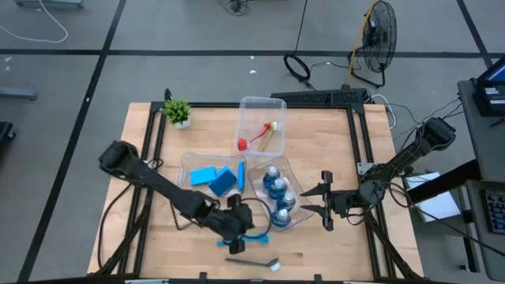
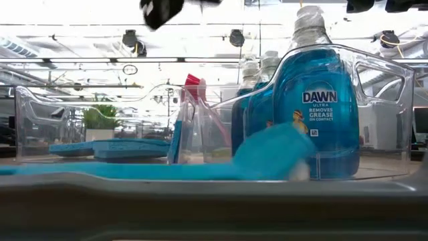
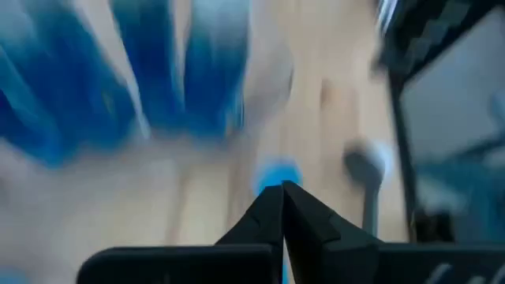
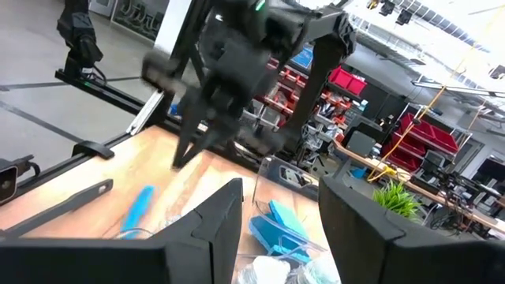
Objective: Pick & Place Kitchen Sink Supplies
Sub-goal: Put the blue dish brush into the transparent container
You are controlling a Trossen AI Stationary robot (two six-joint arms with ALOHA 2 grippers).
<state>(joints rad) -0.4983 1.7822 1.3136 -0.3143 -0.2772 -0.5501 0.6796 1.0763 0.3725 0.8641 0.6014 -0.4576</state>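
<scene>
The left wrist view is blurred. The left gripper (image 1: 239, 229), fingers together and empty, hangs above the light-blue brush (image 1: 251, 238) near the worktop's front edge. The right gripper (image 1: 326, 200) waits open beside the bottles (image 1: 278, 197).

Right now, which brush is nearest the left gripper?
The light-blue brush: it lies on the table right at the left gripper. The dark-grey brush lies nearer the table edge; the other two are in the far bin.
</scene>
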